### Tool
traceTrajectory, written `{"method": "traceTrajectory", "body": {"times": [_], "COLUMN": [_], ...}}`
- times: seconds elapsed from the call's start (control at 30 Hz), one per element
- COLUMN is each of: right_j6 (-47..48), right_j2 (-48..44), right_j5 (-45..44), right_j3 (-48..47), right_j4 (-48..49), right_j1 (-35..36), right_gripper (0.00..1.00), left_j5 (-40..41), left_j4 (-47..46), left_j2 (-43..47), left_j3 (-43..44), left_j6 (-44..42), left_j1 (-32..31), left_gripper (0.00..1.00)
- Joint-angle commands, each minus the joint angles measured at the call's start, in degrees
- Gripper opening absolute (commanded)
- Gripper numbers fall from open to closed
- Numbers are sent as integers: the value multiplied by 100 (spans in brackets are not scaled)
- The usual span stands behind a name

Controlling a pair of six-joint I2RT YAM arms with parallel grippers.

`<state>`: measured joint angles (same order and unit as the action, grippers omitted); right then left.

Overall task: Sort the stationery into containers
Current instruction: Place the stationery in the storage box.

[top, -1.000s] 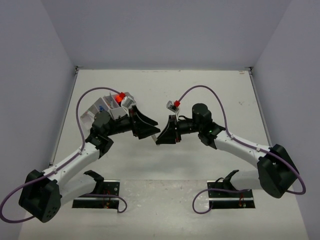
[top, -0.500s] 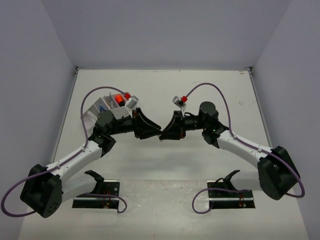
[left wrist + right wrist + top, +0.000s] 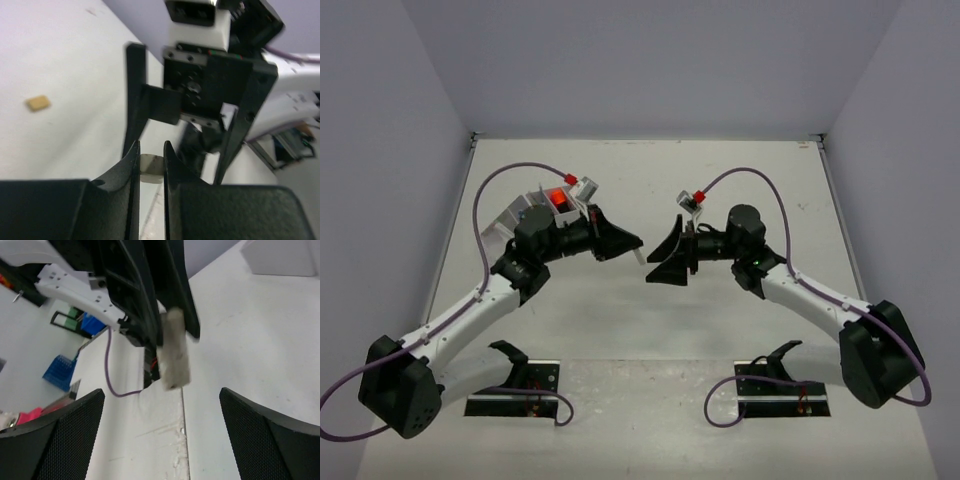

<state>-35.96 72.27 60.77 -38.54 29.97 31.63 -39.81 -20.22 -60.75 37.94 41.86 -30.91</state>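
Step, we judge: mid-air pass between arms. Left hand [image 3: 151, 148] clenched on beige piece [image 3: 150, 165], clear of worktop [image 3: 720, 180]. Right hand [image 3: 161, 394] spread wide, empty, just beside. Next we need firm grip and a swing to compartment tray [image 3: 510, 215] behind left arm.

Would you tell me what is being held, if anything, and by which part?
The left gripper pinches a beige piece by one end; the right gripper holds nothing.

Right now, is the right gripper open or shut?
Open. The right gripper shows fingers wide apart at its wrist view's edges, touching nothing; the left gripper pinches the beige piece.
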Motion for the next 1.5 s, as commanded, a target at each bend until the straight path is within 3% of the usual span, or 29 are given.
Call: {"method": "traceTrajectory", "body": {"times": [0.0, 0.03, 0.1, 0.27, 0.4, 0.63, 1.0, 1.47], "right_j6": [385, 502, 545, 328, 142, 142, 146, 72], "right_j2": [-580, -709, -801, -847, -745, -916, -829, -565], "right_j5": [-1849, -2523, -3250, -3477, -2999, -2781, -2675, -2579], "right_j3": [48, -3, -63, 29, -22, 30, 22, -22], "right_j4": [-1332, -1848, -2412, -2581, -2325, -2400, -2367, -2268], "right_j1": [-313, -332, -341, -341, -333, -332, -332, -332], "right_gripper": [99, 99, 99, 99, 99, 99, 99, 99], "left_j5": [4102, 5313, 6729, 7873, 8737, 8850, 7948, 7470], "left_j4": [2950, 3443, 3733, 4019, 3970, 3199, 1893, 2253], "left_j2": [152, 167, 269, 499, 193, -718, -1221, -549], "left_j3": [1352, 1501, 1490, 1141, 979, 750, -16, 155], "left_j6": [-892, -864, -665, 343, 1096, 1114, 1065, 914], "left_j1": [71, 206, 746, 3291, 3919, 4076, 4093, 4093], "left_gripper": [0, 0, 0, 0, 0, 0, 0, 0]}}
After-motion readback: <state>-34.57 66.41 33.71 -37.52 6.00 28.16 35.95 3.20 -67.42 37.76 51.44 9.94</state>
